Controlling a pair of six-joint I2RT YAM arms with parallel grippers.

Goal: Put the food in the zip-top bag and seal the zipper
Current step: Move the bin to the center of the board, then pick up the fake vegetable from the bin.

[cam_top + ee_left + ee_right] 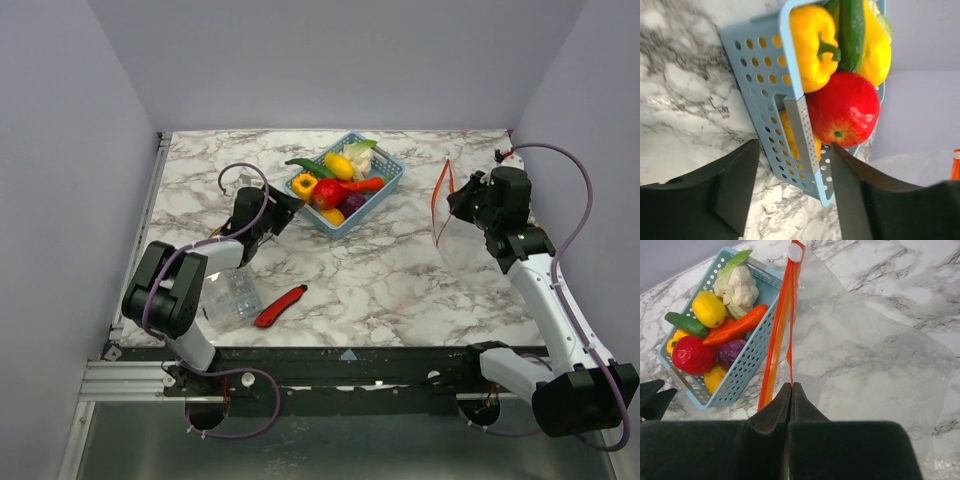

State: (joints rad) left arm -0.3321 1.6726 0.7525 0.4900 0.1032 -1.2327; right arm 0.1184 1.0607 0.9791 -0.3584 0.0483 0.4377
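Marble-patterned desk, plain lilac walls; left fingers open at the basket, right fingers clamped on the bag zipper.

A smooth, marble-patterned finish, white with grey veins, is seen on the counter. The basket is moulded from pale blue perforated plastic with a dull sheen. The food is shown as smooth, glossy plastic, with bright highlights on the red and yellow pieces. The zip-top bag is made of thin, clear, creased film. Its zipper is an orange-red plastic strip with a white slider. Matt black is seen on the fingers of the left tool. At the lower left of the top view, a ridged box of clear plastic and a red-bodied knife are seen.
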